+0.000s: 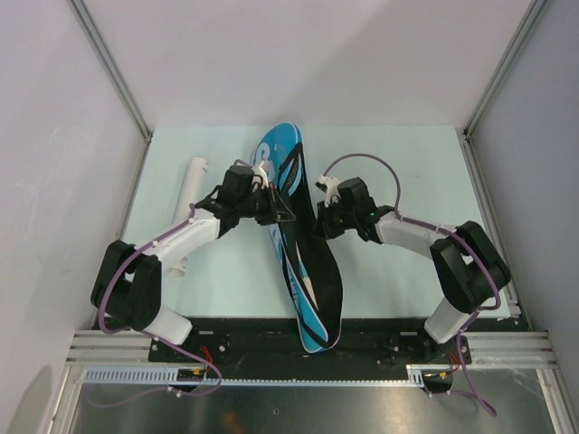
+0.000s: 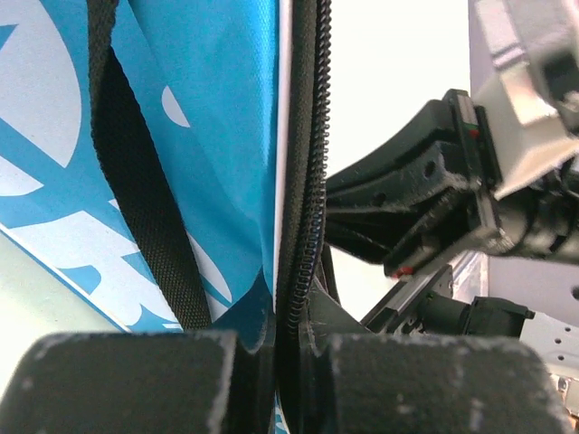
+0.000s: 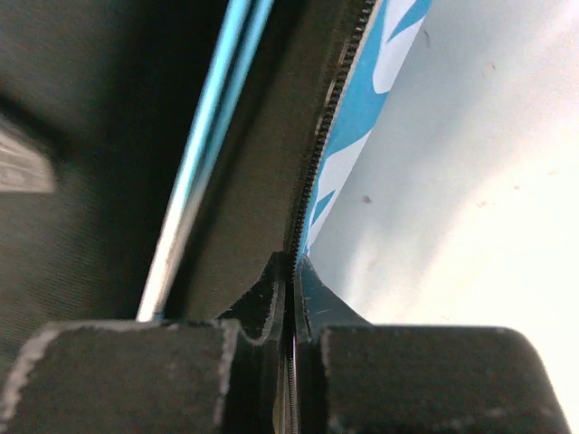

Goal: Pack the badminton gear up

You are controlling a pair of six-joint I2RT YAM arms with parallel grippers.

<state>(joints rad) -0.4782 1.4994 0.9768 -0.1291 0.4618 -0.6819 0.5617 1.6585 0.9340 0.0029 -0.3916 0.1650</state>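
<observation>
The long blue racket bag [image 1: 271,149] with black edging lies lengthwise down the middle of the table, its side gaping dark. My left gripper [image 1: 274,210] is shut on the bag's left zip edge; up close its jaws [image 2: 288,339] pinch the black zipper beside the blue fabric [image 2: 208,136]. My right gripper [image 1: 318,220] is shut on the opposite edge, clamping the zipper strip [image 3: 291,316] next to the blue outer side [image 3: 357,117]. A thin light-blue bar [image 3: 194,181], a racket frame by its look, lies inside the dark opening. The white tube [image 1: 192,185] lies left of the bag.
The pale green table [image 1: 407,154] is walled in by white panels and metal posts at the back corners. A black carry strap [image 2: 136,181] runs across the bag's face. The right arm's black housing [image 2: 434,199] hangs close across from my left gripper.
</observation>
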